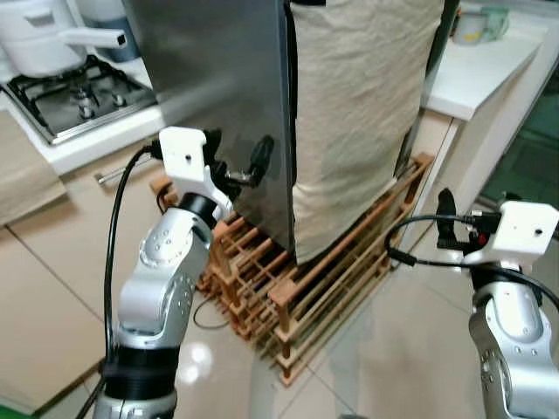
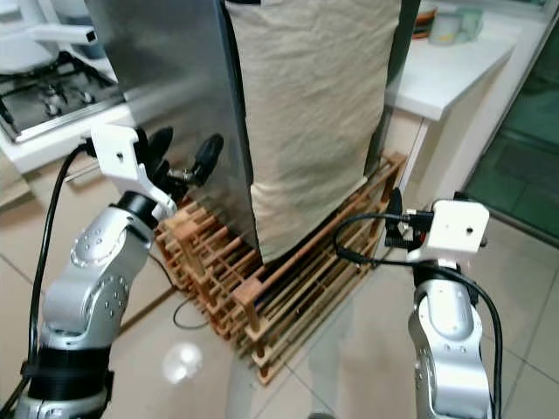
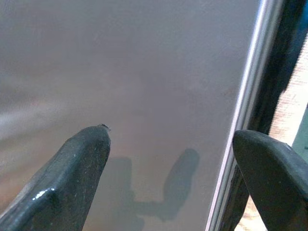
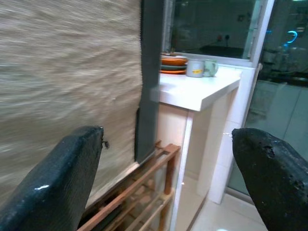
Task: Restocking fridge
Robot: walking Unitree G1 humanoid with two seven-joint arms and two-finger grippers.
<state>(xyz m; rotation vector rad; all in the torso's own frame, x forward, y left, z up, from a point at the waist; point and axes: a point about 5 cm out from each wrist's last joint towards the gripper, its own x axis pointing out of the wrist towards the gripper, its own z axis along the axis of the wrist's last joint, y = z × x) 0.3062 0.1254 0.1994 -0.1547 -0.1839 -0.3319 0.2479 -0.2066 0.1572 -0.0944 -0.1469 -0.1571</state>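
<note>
The fridge (image 1: 218,78) is a tall stainless-steel box with a beige cloth (image 1: 358,113) hanging down the face next to its steel side. My left gripper (image 1: 238,157) is open, raised against the steel side close to the corner edge. In the left wrist view its fingers (image 3: 82,168) straddle bare steel and the edge strip, with nothing between them. Right of the fridge, my right gripper (image 1: 450,223) is open in mid-air, level with the cloth's lower part. Its fingers (image 4: 62,183) point toward the cloth and the counter beyond it.
A wooden slatted rack (image 1: 332,279) sits on the tiled floor under and around the fridge's base. A gas stove (image 1: 79,96) with a white pot (image 1: 44,39) lies at the left. A white counter (image 1: 480,74) with mugs (image 1: 479,26) and plates (image 4: 173,61) stands at the right.
</note>
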